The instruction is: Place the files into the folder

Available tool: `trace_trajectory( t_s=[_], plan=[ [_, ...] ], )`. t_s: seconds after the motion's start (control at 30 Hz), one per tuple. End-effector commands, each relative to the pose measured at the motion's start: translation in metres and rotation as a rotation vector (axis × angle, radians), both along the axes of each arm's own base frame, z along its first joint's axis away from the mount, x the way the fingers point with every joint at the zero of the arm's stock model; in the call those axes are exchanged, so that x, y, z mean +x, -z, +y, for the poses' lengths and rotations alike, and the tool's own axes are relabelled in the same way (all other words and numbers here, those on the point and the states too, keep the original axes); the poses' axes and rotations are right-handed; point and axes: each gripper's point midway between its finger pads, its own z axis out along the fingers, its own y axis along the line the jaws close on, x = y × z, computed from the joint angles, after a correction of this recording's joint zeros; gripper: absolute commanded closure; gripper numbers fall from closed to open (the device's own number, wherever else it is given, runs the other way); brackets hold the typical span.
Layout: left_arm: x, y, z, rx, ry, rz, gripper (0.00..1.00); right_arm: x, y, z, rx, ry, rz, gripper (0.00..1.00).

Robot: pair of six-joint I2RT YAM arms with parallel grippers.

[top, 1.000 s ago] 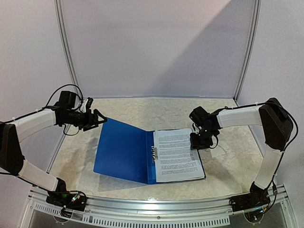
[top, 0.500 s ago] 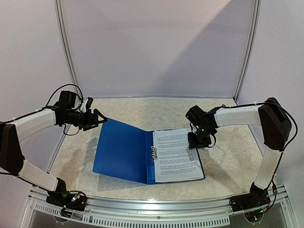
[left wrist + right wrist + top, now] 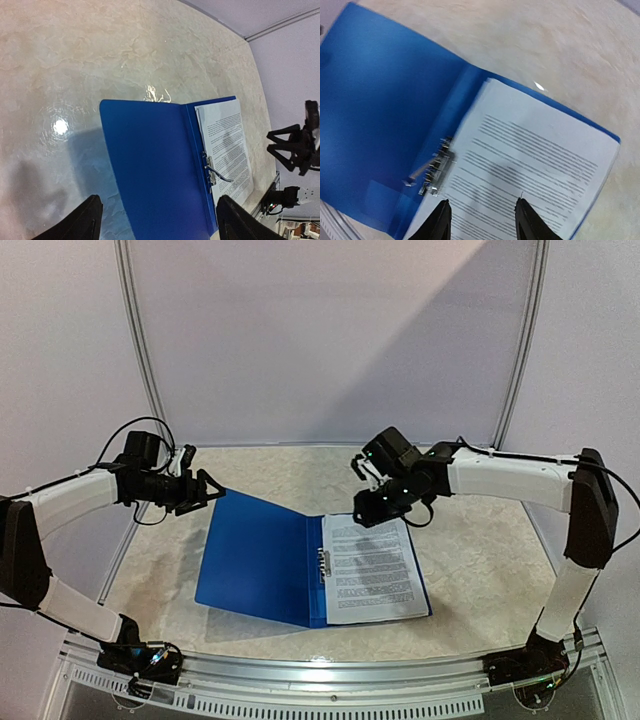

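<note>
I see the files (image 3: 375, 570) on the open folder's (image 3: 258, 555) right half, against the spine clip (image 3: 323, 565). Behind, right gripper (image 3: 368, 510) hovers over their far edge, half-spread, empty. Left gripper (image 3: 213, 490) gapes wide beside the folder's far-left corner. I'd pin the files flat, then close.

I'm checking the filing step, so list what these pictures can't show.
Sheet count: the top sheet of the files hides any beneath, every view.
Printed text: too small from the top, blurred in the right wrist view.
Whether the metal clip pins the sheets: blurred, too small.
The folder: near edge cut off by the left wrist view's bottom edge.
</note>
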Motion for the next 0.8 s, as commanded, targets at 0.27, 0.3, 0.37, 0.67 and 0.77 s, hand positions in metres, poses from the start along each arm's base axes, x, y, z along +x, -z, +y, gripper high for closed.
trace_trajectory(
  t_s=[0.27, 0.3, 0.37, 0.67, 0.77],
  plan=[
    [0.000, -0.004, -0.001, 0.003, 0.009, -0.026, 0.20, -0.059, -0.011, 0.115, 0.010, -0.844, -0.429, 0.46],
    [0.000, -0.003, -0.001, 0.004, 0.010, -0.024, 0.20, -0.060, -0.004, 0.115, -0.025, -0.894, -0.441, 0.46],
    [0.001, -0.002, 0.000, 0.005, 0.009, -0.021, 0.20, -0.065, 0.007, 0.113, -0.061, -0.967, -0.436, 0.46],
    [0.002, 0.000, -0.002, -0.005, 0.015, -0.004, 0.20, -0.069, 0.029, 0.100, -0.176, -1.217, -0.520, 0.60],
    [0.002, 0.003, -0.001, -0.005, 0.013, 0.003, 0.20, -0.064, 0.037, 0.095, -0.179, -1.194, -0.456, 0.62]
  ],
)
